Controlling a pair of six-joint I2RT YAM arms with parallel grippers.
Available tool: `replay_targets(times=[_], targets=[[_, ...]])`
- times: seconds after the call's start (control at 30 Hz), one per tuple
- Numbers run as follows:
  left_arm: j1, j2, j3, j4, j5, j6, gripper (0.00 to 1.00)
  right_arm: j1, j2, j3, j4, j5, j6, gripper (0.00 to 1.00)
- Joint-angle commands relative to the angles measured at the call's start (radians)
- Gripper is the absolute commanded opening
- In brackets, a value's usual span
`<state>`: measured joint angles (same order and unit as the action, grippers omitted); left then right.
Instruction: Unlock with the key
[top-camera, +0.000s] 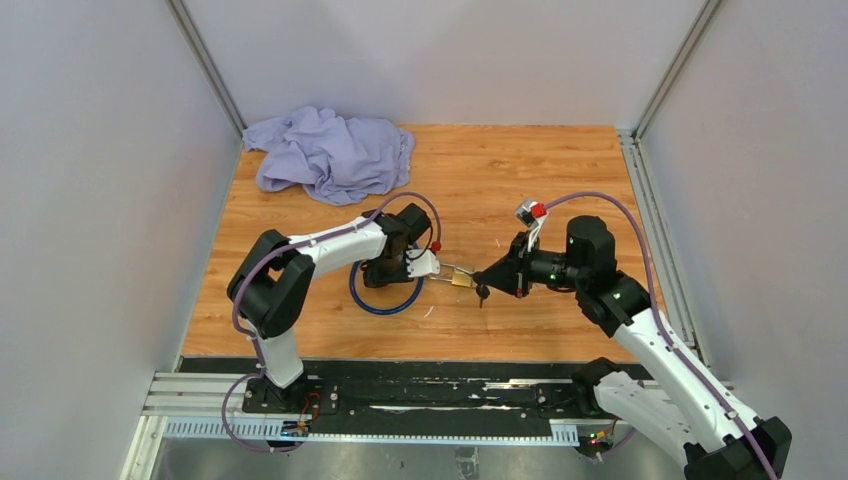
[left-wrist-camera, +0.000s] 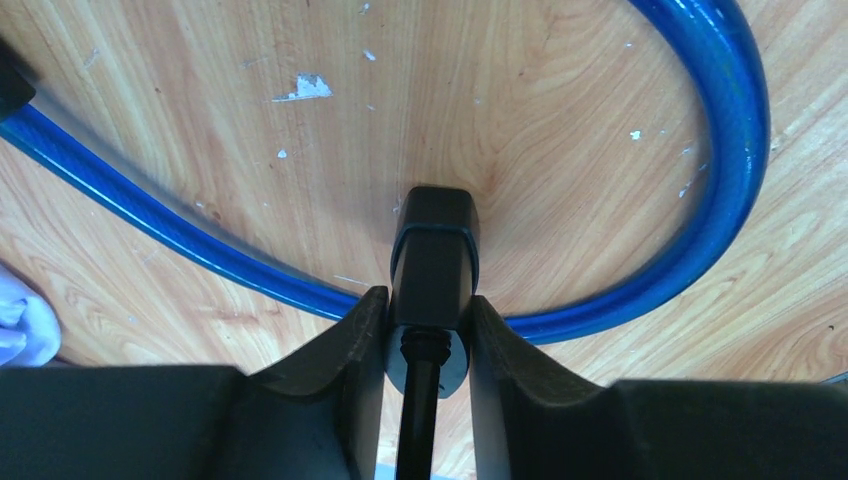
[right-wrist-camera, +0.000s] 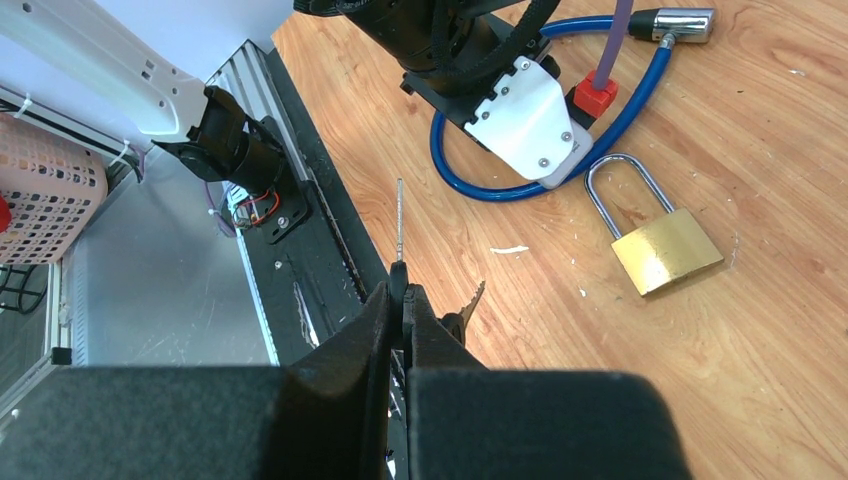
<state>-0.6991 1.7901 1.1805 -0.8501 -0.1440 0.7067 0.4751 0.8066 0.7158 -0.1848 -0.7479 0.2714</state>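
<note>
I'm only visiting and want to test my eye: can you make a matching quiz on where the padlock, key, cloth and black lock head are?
1 brass padlock
2 key
3 lavender cloth
4 black lock head

A crumpled at the table's far left corner
B in the right gripper
C clasped by the left gripper
D flat on the table, gripped by nothing

Pairs: 1-D, 2-B, 3-A, 4-C
</note>
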Motion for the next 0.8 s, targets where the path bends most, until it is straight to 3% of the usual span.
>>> replay_targets(times=[0.0, 0.03, 0.07, 0.33, 0.57, 0.77], targets=[[-0.014, 0.028, 0.025, -0.014, -0.023, -0.007, 0.14, -0.029, -0.015, 0.045, 0.007, -0.010, -0.014, 0.00], [-0.014, 0.034, 0.031, -0.019, -0.030, -0.008, 0.03, -0.029, -0.015, 0.046, 0.007, -0.010, -0.015, 0.01], [-0.014, 0.037, 0.036, -0.027, -0.032, -0.008, 0.01, -0.029, -0.015, 0.048, 0.007, -0.010, -0.014, 0.01], [-0.006, -0.014, 0.125, -0.092, 0.025, -0.025, 0.00, -0.029, -0.020, 0.060, 0.006, -0.004, -0.015, 0.01], [0.112, -0.092, 0.346, -0.211, 0.311, -0.097, 0.00, -0.029, -0.023, 0.087, -0.013, -0.008, -0.024, 0.01], [0.244, -0.220, 0.425, -0.235, 0.564, -0.170, 0.00, -0.027, 0.005, 0.114, 0.005, -0.039, -0.013, 0.01]])
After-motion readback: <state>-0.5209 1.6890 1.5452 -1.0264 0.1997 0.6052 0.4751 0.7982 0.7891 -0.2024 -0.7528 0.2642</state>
